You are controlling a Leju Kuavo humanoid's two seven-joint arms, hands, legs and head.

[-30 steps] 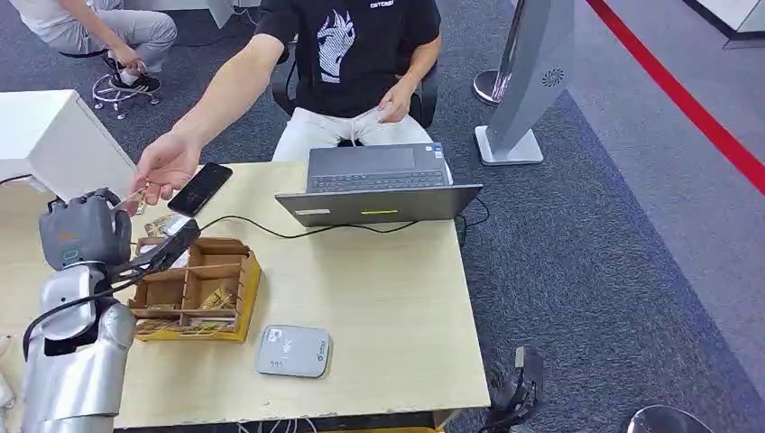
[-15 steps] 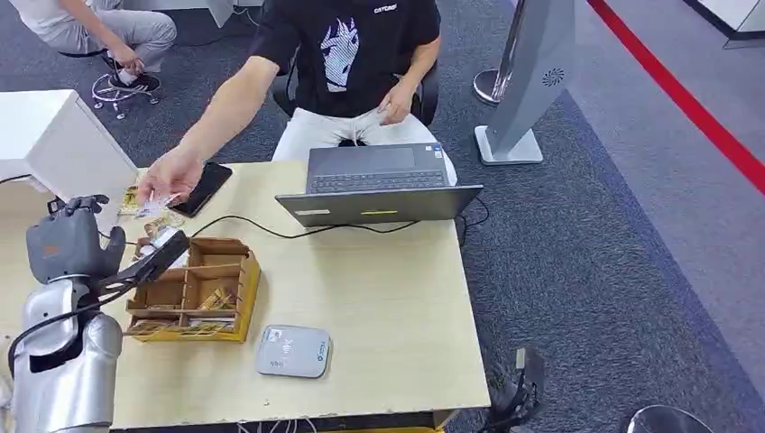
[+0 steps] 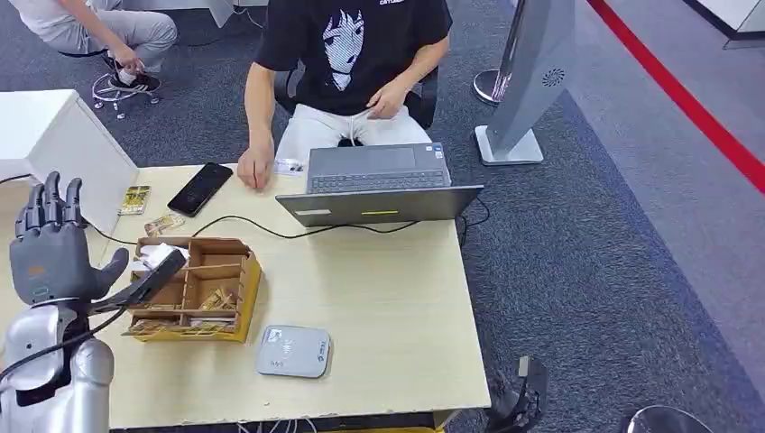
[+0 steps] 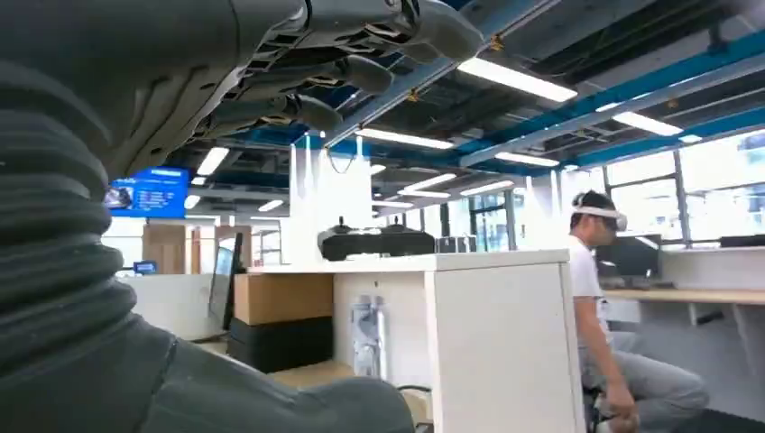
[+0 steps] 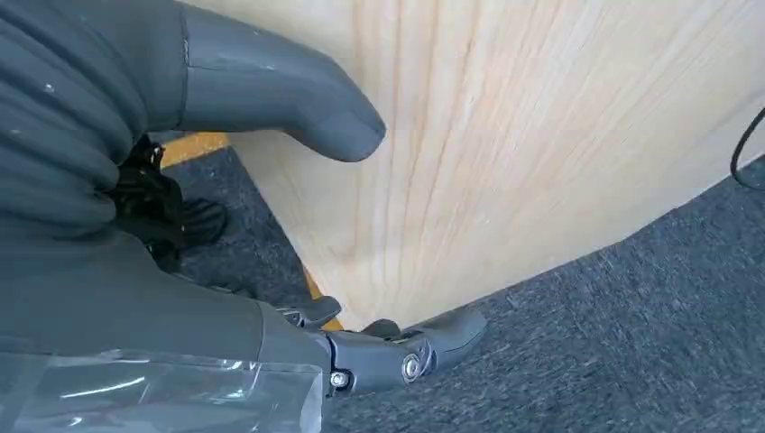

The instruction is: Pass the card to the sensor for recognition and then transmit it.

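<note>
My left hand (image 3: 50, 245) is raised at the table's left edge, fingers spread upward and nothing in it. The left wrist view shows the same hand (image 4: 180, 81) with its fingers stretched out and empty. A small white card (image 3: 289, 166) lies by the laptop's back corner, right beside a seated person's hand (image 3: 255, 171). The grey card sensor (image 3: 292, 351) lies flat near the table's front edge, apart from both hands. My right hand (image 5: 108, 225) hangs beside the table's edge, thumb and fingers apart, empty.
A wooden divided box (image 3: 194, 289) with several cards stands just right of my left hand. A black phone (image 3: 199, 188), loose cards (image 3: 135, 198) and a cabled open laptop (image 3: 379, 185) lie at the far side. A white cabinet (image 3: 54, 135) stands far left.
The person took the card from my left hand and drew it back to the laptop. My left hand opened its fingers and pulled back toward the left.
</note>
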